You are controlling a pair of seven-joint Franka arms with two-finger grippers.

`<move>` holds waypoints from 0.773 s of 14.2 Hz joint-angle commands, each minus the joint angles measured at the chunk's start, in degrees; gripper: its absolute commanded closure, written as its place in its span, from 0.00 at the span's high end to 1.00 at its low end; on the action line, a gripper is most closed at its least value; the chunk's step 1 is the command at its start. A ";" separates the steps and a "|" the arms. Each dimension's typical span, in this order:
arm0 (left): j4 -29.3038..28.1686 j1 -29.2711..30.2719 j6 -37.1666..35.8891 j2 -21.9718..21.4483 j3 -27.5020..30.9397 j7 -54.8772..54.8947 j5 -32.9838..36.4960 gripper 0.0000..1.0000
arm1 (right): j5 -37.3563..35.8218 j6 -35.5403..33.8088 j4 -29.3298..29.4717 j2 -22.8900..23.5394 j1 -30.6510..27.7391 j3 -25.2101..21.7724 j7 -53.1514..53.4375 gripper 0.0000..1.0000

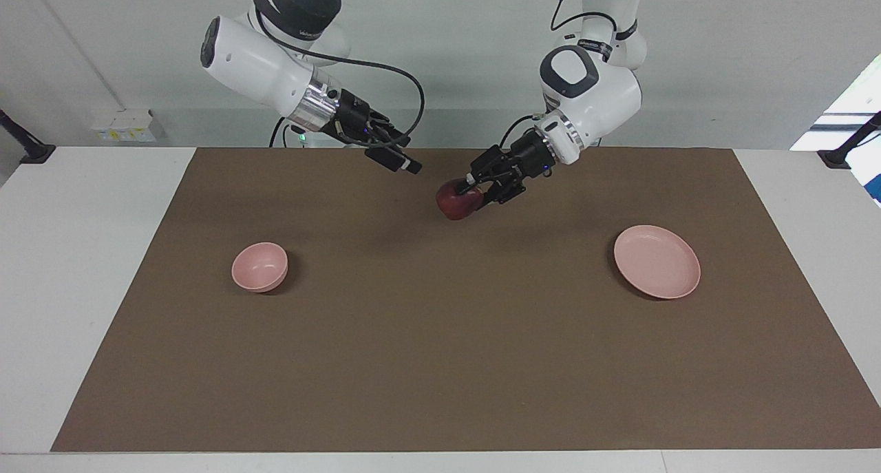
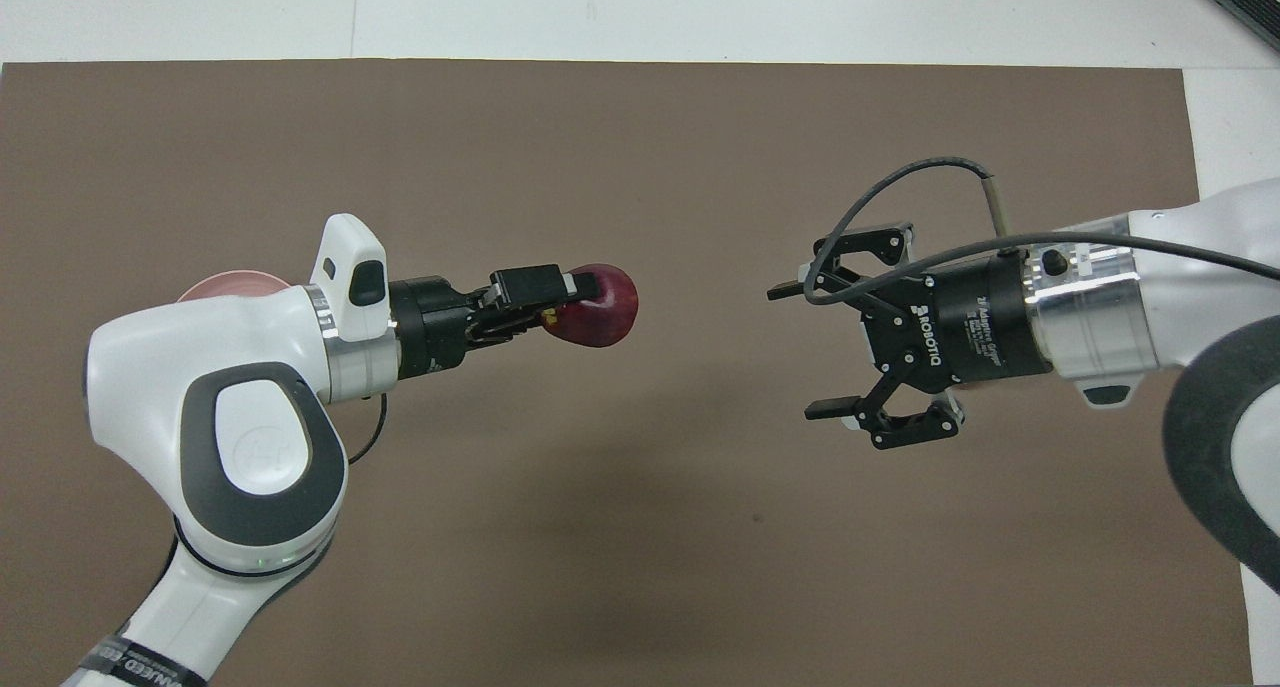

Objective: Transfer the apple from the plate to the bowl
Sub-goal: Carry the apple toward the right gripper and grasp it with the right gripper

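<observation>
My left gripper (image 1: 470, 192) is shut on the dark red apple (image 1: 451, 204) and holds it in the air over the middle of the brown mat (image 1: 440, 363). It also shows in the overhead view (image 2: 585, 302), with the apple (image 2: 612, 312) at its tip. The pale pink plate (image 1: 657, 261) lies bare toward the left arm's end; overhead only a sliver of it (image 2: 235, 281) shows under the left arm. The small pink bowl (image 1: 259, 266) stands toward the right arm's end, hidden in the overhead view. My right gripper (image 2: 795, 352) (image 1: 405, 162) is open and empty, raised over the mat and facing the apple.
The brown mat covers most of the white table (image 1: 82, 266). A dark clamp (image 1: 843, 153) stands at the table's corner near the left arm's base, and another (image 1: 27, 149) near the right arm's base.
</observation>
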 commanded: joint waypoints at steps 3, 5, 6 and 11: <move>-0.83 -0.27 1.72 -4.65 -2.11 -1.54 -2.83 0.00 | 2.43 1.92 1.50 3.44 -0.33 -0.01 -1.78 1.00; -0.39 -0.27 1.98 -4.66 -2.81 -2.41 -2.83 0.00 | 2.43 1.92 1.06 3.53 -0.24 -0.01 -2.23 1.00; -0.13 -0.27 2.33 -4.66 -3.43 -2.42 -2.83 0.00 | 2.43 1.75 0.88 3.44 0.20 -0.01 -2.23 1.00; 0.93 -0.27 4.62 -4.48 -4.84 -2.33 -2.83 0.00 | 2.34 -1.68 0.18 2.74 0.38 -0.01 -2.94 1.00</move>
